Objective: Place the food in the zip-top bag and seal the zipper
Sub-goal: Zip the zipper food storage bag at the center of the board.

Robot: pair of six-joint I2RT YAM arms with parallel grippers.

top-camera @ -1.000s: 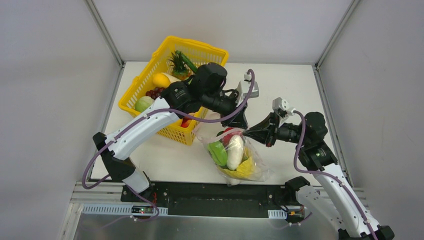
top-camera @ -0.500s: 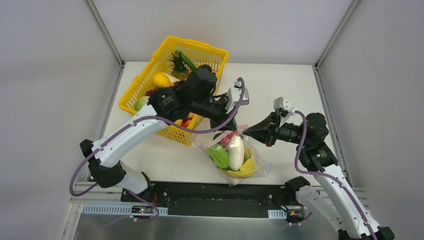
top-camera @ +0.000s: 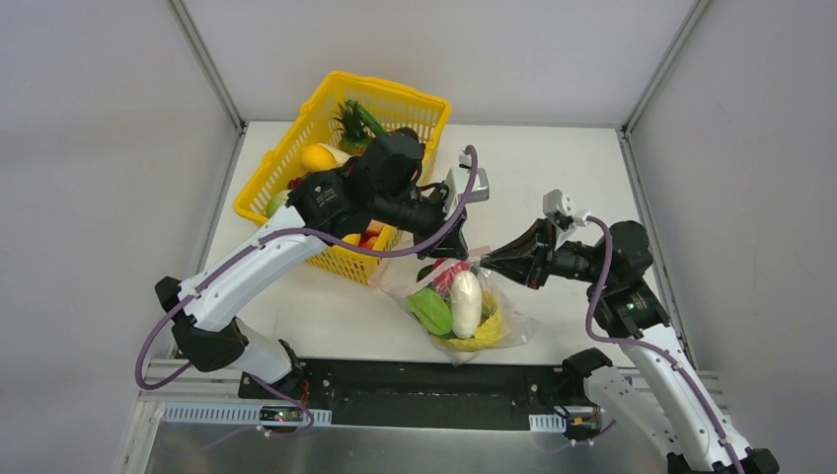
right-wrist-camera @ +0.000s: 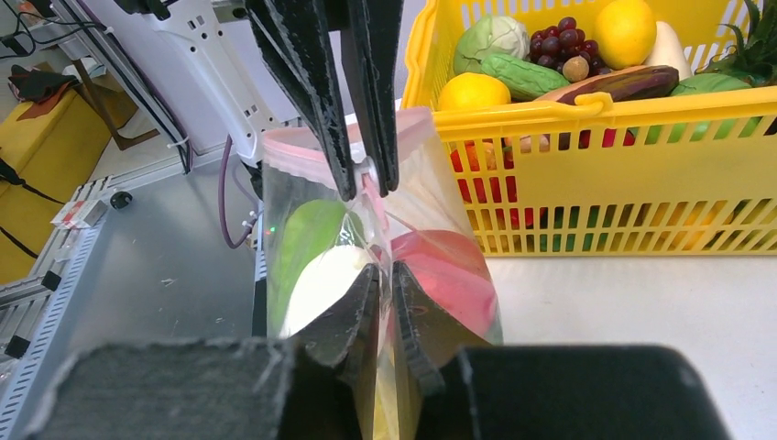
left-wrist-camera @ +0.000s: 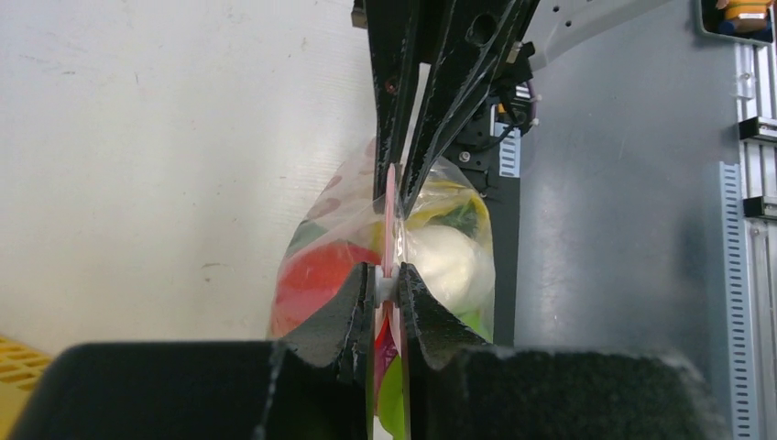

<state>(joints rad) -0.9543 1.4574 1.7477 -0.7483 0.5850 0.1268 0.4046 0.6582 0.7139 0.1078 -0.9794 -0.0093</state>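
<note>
The zip-top bag (top-camera: 464,321) hangs above the table between both arms, stuffed with the food: a white radish (top-camera: 465,301), a green piece (top-camera: 431,308), a yellow cabbage (top-camera: 476,339) and a red piece (left-wrist-camera: 316,275). Its pink zipper (left-wrist-camera: 391,220) runs along the raised top edge. My left gripper (top-camera: 449,253) (left-wrist-camera: 389,284) is shut on the white slider (left-wrist-camera: 389,287) of that zipper. At the strip's other end, my right gripper (top-camera: 490,263) (right-wrist-camera: 386,273) straddles the bag's edge with its jaws a narrow gap apart.
A yellow mesh basket (top-camera: 341,79) (right-wrist-camera: 586,110) with more toy fruit and vegetables stands at the back left, right behind my left arm. The table's front edge and a metal rail (top-camera: 395,410) lie just below the bag.
My left gripper has slid left along the zipper, away from the right gripper, dragging the bag top slightly left. The right jaws have eased apart a little.
</note>
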